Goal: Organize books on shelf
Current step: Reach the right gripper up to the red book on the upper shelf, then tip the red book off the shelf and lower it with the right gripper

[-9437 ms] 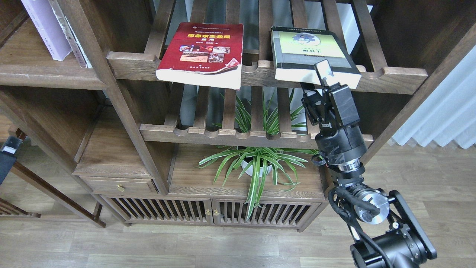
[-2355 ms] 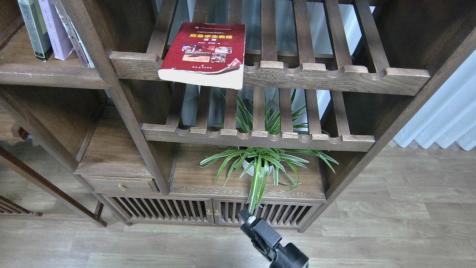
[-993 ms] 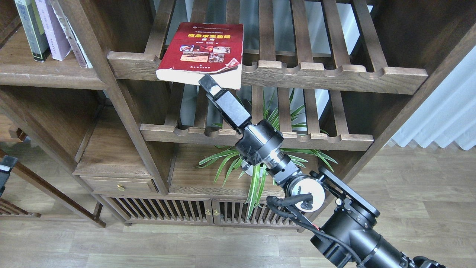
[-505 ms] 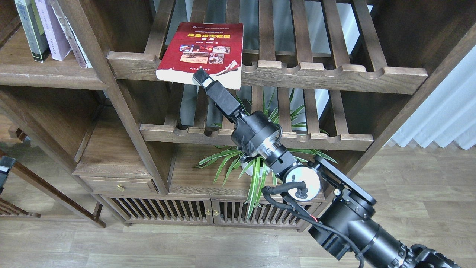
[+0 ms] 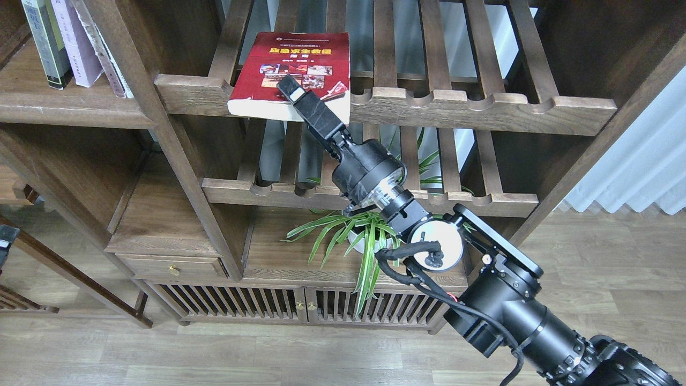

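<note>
A thick red paperback with cover photos and a yellow title (image 5: 292,75) is seen lying flat on the upper slatted wooden rack (image 5: 482,107), in the upper centre of the frame, its near edge overhanging the scalloped front rail so that an edge is offered for gripping. The right gripper (image 5: 292,92) is reached up from the lower right and is laid over that near edge, one finger being visible on top of the cover; whether a second finger sits beneath, and how far the jaws are parted, cannot be told. In the upper left corner, a yellow-green, grey and black paperback (image 5: 40,43) and a thinner lavender-white paperback (image 5: 75,43) are stood upright side by side on the flat dark brown wooden shelf (image 5: 64,107), presumably the place meant for the red one too. A green spider plant in a white pot (image 5: 370,236) is stood below, behind the arm. The tip of the left gripper is seen at the left edge of the frame.
</note>
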{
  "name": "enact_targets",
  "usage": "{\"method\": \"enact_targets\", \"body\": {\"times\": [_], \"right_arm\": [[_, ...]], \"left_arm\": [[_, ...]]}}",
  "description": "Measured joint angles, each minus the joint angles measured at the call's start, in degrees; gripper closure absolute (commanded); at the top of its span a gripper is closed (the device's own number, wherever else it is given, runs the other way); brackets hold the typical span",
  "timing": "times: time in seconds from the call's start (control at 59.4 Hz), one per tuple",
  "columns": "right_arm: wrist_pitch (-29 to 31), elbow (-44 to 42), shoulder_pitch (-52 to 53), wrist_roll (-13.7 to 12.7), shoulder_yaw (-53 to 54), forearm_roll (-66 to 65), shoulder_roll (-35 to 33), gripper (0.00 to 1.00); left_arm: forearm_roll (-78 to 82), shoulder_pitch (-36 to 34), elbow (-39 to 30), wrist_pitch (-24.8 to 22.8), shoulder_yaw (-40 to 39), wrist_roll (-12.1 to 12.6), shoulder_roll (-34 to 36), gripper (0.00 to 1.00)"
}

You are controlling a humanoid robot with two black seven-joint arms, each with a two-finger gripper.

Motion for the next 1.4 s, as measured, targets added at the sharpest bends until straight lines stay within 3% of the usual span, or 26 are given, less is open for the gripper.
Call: {"method": "enact_targets", "body": {"times": [0.219,0.505,0.639,0.757,0.925,1.077,1.396], "right_arm": [[4.9,0.1,-3.7,-2.7,1.3,0.4,0.0,0.96],[21.2,2.5,-18.8,-6.7,-0.2,-0.8,0.0,0.96],[30.3,1.6,-25.1,-7.2,-1.3,-1.0,0.0,0.96],[31.8,-0.5,-27.1,-7.5,-1.3,-1.0,-0.5,0.97],[32.1,-3.0,-30.9,-11.7,-0.1,-1.4,-2.0,0.97],[32.1,-6.2,-31.9,-13.3,1.6,-1.4,-4.9,0.96],[32.1,-17.7,-32.1,-19.5,1.9,-1.7,-3.6,0.96]], "left_arm": [[-1.0,0.0,1.7,0.0,1.2,0.0,0.0,0.0],[-6.4,0.4,1.9,0.0,9.1,0.3,0.5,0.01],[-6.6,0.2,1.8,0.0,13.0,0.3,0.4,0.01],[-6.8,0.0,1.8,0.0,15.5,0.1,0.0,0.01],[-7.2,-0.2,1.7,0.0,20.8,0.0,-0.8,0.01],[-7.7,-0.2,1.1,0.0,24.1,-0.2,-2.1,0.01],[-17.6,-1.6,-0.4,0.0,39.6,-4.2,-3.4,0.01]]}}
